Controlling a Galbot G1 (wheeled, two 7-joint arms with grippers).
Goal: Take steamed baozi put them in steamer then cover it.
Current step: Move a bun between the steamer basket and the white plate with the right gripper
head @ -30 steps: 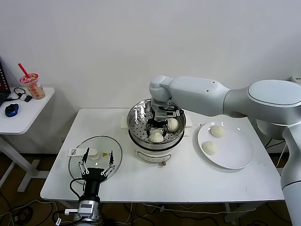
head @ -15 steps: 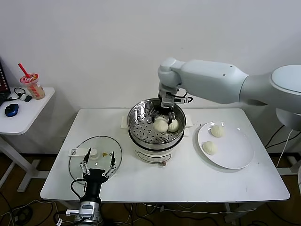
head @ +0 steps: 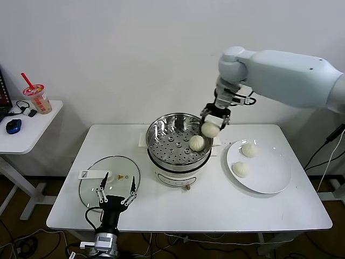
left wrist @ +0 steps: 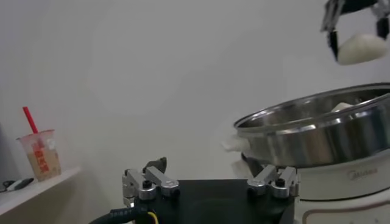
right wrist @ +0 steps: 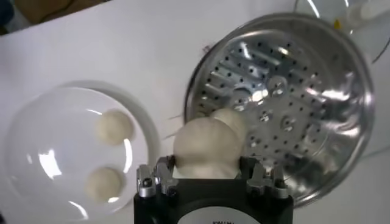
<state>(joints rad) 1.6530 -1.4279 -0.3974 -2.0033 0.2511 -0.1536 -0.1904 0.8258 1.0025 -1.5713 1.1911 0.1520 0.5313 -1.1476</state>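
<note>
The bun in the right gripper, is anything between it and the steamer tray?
Nothing visible blocks it. The right gripper holds a baozi above the steamer rim, the lid lies on the table, and the tray holds only one other bun near that side.

Round shiny steel steamer (head: pixel 179 141) with perforated tray on a white base, uncovered, one smooth cream-white dough bun (head: pixel 197 142) lying on its tray, another (head: pixel 210 129) lifted above its right rim, two more (head: pixel 249 150) (head: pixel 240 169) right of it
</note>
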